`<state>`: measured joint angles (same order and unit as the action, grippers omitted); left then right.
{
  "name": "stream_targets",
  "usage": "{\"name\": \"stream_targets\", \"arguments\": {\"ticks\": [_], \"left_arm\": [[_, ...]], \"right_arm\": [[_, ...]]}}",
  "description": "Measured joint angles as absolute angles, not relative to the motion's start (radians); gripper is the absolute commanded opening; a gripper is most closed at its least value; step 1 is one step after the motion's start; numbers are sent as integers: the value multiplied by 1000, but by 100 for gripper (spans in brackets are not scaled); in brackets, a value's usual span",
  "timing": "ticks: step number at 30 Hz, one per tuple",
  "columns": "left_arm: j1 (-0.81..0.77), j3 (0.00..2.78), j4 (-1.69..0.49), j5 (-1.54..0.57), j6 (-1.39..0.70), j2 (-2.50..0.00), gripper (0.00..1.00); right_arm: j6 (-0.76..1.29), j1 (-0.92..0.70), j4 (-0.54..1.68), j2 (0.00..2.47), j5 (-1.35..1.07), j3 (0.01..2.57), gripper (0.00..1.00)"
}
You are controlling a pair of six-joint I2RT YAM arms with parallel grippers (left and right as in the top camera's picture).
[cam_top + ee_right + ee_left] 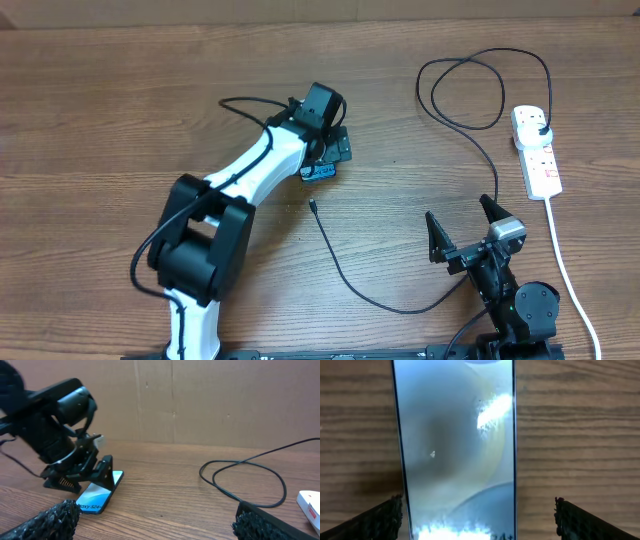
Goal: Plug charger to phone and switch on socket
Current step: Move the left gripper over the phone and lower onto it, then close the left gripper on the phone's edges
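The phone (pixel 318 173) lies flat on the wooden table, its lit screen filling the left wrist view (pixel 455 450). It also shows in the right wrist view (pixel 100 492) with "Galaxy" text. My left gripper (pixel 325 150) is open just above it, fingers (pixel 477 520) straddling its sides; the right finger is clear of the edge. The charger cable's small connector (pixel 313 205) lies loose on the table below the phone. The cable (pixel 400 308) curves right and loops (pixel 245 480) to its black plug (pixel 540 128) in the white socket (pixel 535 152). My right gripper (pixel 465 232) is open and empty (pixel 157 525).
The socket's thick white cord (pixel 565 260) runs down the right side past my right arm. One end of the socket (pixel 311 505) shows at the right edge of the right wrist view. A brown cardboard wall (pixel 200 400) stands behind the table.
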<state>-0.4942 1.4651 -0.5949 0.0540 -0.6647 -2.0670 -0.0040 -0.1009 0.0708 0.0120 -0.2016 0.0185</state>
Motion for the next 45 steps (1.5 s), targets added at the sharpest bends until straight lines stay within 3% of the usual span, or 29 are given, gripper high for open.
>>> {"name": "stream_targets", "arguments": {"ticks": [34, 45], "left_arm": [[-496, 1573, -771, 140, -600, -2172, 100], [-498, 1573, -772, 159, -604, -2172, 92]], "right_arm": [[-4, -101, 72, 12, -202, 19, 100], [-4, -101, 71, 12, -202, 19, 100]]}}
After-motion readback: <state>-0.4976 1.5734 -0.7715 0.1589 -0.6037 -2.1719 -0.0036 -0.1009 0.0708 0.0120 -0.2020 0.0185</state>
